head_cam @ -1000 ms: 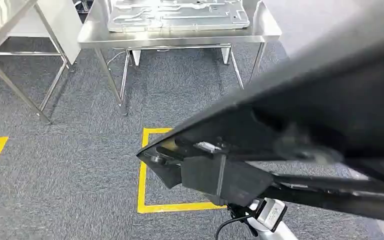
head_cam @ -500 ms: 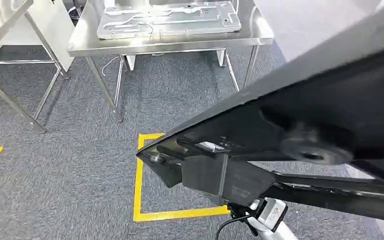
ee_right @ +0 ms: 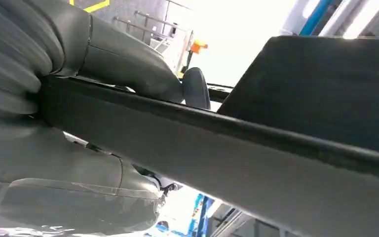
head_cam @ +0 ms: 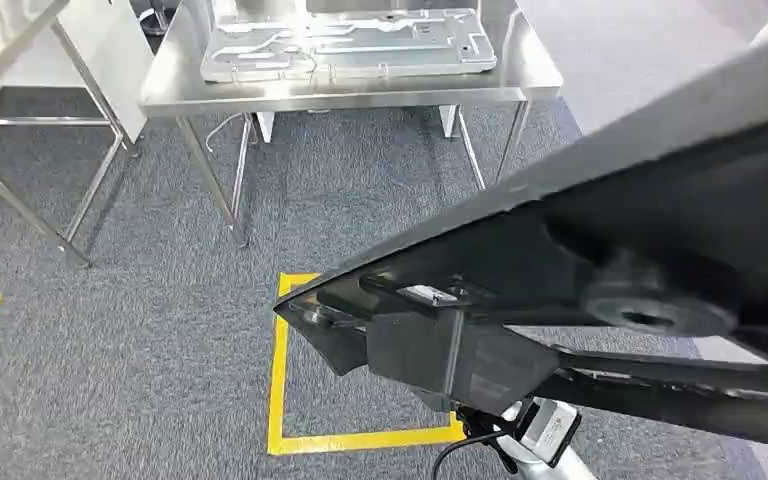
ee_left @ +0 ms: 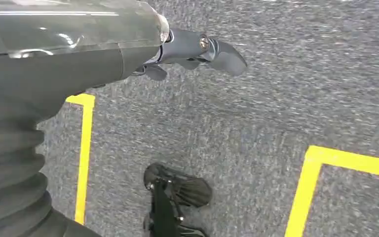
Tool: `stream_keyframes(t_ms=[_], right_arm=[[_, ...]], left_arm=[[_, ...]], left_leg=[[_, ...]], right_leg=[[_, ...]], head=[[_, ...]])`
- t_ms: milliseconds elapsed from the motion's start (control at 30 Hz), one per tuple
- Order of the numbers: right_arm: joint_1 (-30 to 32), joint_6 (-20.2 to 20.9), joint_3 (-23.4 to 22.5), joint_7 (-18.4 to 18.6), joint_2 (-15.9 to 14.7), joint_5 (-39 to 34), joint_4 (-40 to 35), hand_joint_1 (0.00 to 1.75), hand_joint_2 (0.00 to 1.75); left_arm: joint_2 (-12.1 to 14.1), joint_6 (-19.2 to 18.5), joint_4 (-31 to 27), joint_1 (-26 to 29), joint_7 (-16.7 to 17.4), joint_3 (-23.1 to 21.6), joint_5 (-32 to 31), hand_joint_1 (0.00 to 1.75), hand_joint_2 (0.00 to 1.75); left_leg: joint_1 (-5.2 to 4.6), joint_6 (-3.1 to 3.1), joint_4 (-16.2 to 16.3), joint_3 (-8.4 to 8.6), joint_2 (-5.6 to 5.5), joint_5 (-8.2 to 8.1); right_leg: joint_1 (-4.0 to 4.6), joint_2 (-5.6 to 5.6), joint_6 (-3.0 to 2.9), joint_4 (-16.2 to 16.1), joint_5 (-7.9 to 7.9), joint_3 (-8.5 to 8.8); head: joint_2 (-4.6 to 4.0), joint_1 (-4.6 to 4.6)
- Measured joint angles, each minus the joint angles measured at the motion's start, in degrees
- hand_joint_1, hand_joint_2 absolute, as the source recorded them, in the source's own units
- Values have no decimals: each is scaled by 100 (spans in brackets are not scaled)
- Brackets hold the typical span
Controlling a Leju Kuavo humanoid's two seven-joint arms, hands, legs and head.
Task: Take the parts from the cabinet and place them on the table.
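Keep your right hand [ee_right: 103,64] clamped on the black part [head_cam: 610,260], left hand [ee_left: 197,49] hanging empty, and carry it level toward the desk [head_cam: 360,90] ahead.

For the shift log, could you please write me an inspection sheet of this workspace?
Surface: stainless steel table ahead, across the grey carpet.
Job's things: large black flat part carried; silver stamped metal panel lies on the table.
Clutter: nothing seen.
Hands: right hand grips the black part's edge; left hand holds nothing, above carpet.
Cables: thin black cable beside the silver wrist.
Surroundings: yellow floor tape; second steel frame on the left.
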Motion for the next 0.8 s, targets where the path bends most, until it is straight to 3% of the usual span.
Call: stream_keyframes(t_ms=[33,67,100,167,200,267,300,333,367,400,467,533,600,667,700,800], right_arm=[[0,0,0,-2,0,9,-4,175,175],[10,0,0,0,0,18,-11,175,175],[15,0,0,4,0,24,-15,175,175],[9,0,0,2,9,39,-41,175,175],[-7,0,0,2,11,50,-53,175,175],[-2,2,0,-2,11,61,-52,175,175],[6,4,0,0,11,76,-50,175,175],[14,4,0,0,11,83,-50,175,175],[13,22,2,0,11,85,-50,175,175],[12,31,0,0,11,85,-50,175,175],[4,0,2,0,17,105,-50,175,175],[-1,-131,0,18,28,166,-50,175,175],[12,-282,-4,76,42,268,-52,175,175],[20,-429,-33,87,42,365,-55,175,175],[10,-485,-44,96,42,402,-61,175,175],[57,-575,-77,113,44,448,-66,175,175]], left_arm=[[0,-2,-2,-3,0,0,0,0,175],[0,-4,0,1,2,2,0,0,175],[-4,-13,0,1,0,2,0,0,175],[-2,-20,0,-22,0,2,-2,0,175],[-2,-22,0,-39,2,2,-2,0,175],[0,-24,0,-43,2,18,0,0,175],[0,-24,0,-31,4,37,0,0,175],[0,-24,0,-18,7,50,0,0,175],[0,-24,0,-12,7,57,0,0,175],[0,-24,0,-12,7,66,0,0,175],[13,-24,0,-15,-2,96,0,0,175],[15,-33,0,-31,-9,109,0,0,175],[22,-33,0,9,-17,133,0,0,175],[17,-48,0,8,-15,144,2,0,175],[17,-50,0,-7,-20,149,4,0,175],[17,-50,0,3,-7,197,24,0,175]], left_leg=[[6,-49,-29,-20,1,-19],[7,-87,-1,32,7,-17],[-1,-127,82,33,8,11],[32,-165,241,16,9,-95],[33,-160,541,-138,10,-236],[34,-179,1402,-653,10,-635],[34,-186,1742,-884,10,-757],[34,-194,1858,-1019,10,-728],[34,-182,1684,-1005,10,-550],[32,-164,1300,-875,10,-279],[18,-108,216,-437,12,370],[-41,-64,153,-418,11,-57],[-37,26,74,-373,5,168],[10,76,16,-212,-6,178],[13,97,9,-176,-8,166],[6,127,10,-133,-10,83]], right_leg=[[21,-4,-74,26,-75,11],[24,2,-121,-24,109,18],[10,8,-152,-27,95,41],[-5,6,-228,-65,75,197],[1,5,-261,-65,47,226],[15,5,-293,-64,-5,261],[23,9,-303,-63,-31,278],[33,17,-305,-63,-57,309],[38,27,-303,-62,-91,352],[42,30,-293,-62,-126,406],[48,28,-264,-64,-218,537],[57,33,-195,-78,-259,552],[67,31,-104,-6,-240,595],[54,26,-46,74,-318,622],[56,27,-24,277,-399,524],[16,27,43,1494,-914,-278]], head=[[0,-2],[0,-2],[0,0],[0,0],[0,-2],[0,-2],[0,-2],[0,-2],[0,-2],[0,-2],[0,-2],[0,-2],[0,-2],[0,-2],[0,-2],[0,-2]])
